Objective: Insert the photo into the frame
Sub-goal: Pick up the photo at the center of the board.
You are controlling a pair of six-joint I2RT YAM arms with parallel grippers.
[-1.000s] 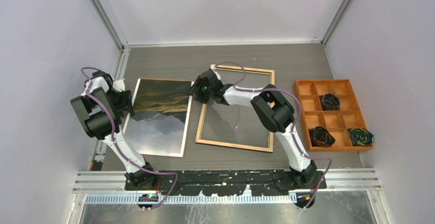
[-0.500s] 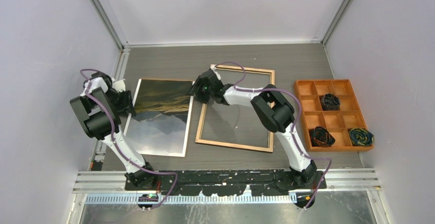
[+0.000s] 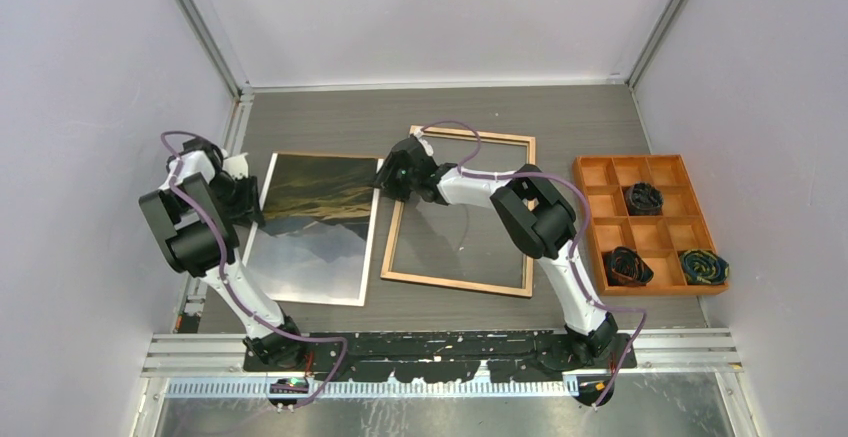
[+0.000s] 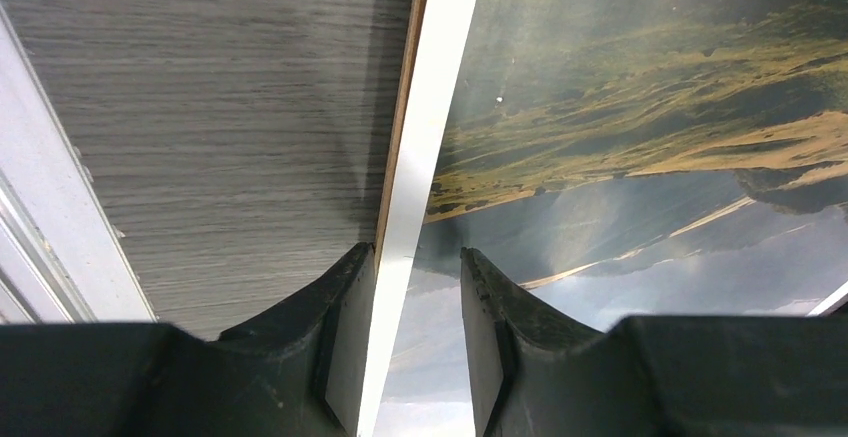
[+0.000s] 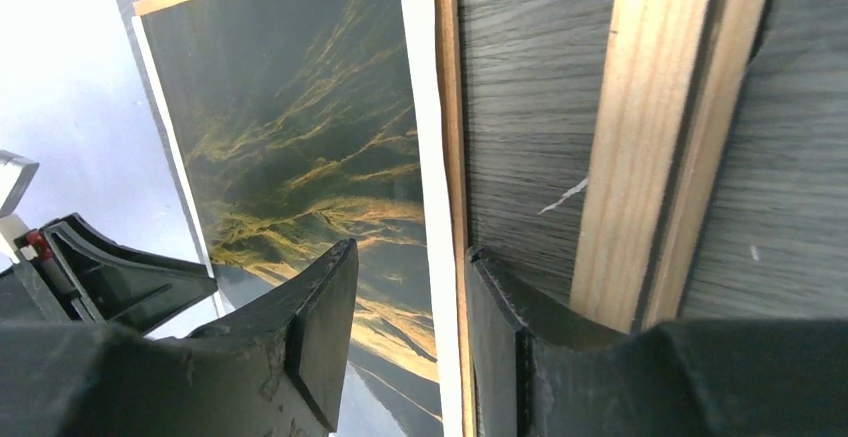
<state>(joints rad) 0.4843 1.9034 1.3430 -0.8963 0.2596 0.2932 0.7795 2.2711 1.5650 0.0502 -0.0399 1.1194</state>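
The photo (image 3: 315, 222), a dark mountain print with a white border, lies face up on a brown backing board (image 3: 320, 154) at the table's left-centre. The frame (image 3: 392, 247) lies wood side up just to its right. My left gripper (image 3: 253, 200) is open at the photo's left edge; in the left wrist view its jaws (image 4: 418, 252) straddle the white border of the photo (image 4: 650, 107) and the board edge (image 4: 409, 57). My right gripper (image 3: 384, 179) is open at the photo's right edge; its jaws (image 5: 410, 247) straddle the photo (image 5: 300, 127) and board edge (image 5: 447, 107), beside the frame bar (image 5: 650, 137).
An orange compartment tray (image 3: 648, 160) stands at the right with three dark bundles (image 3: 627, 265) in it. Purple-grey walls close in the left, back and right. A metal rail runs along the table's left edge (image 4: 60, 207).
The photo and its board have shifted slightly to the right, toward the frame. Both grippers moved a little with them.
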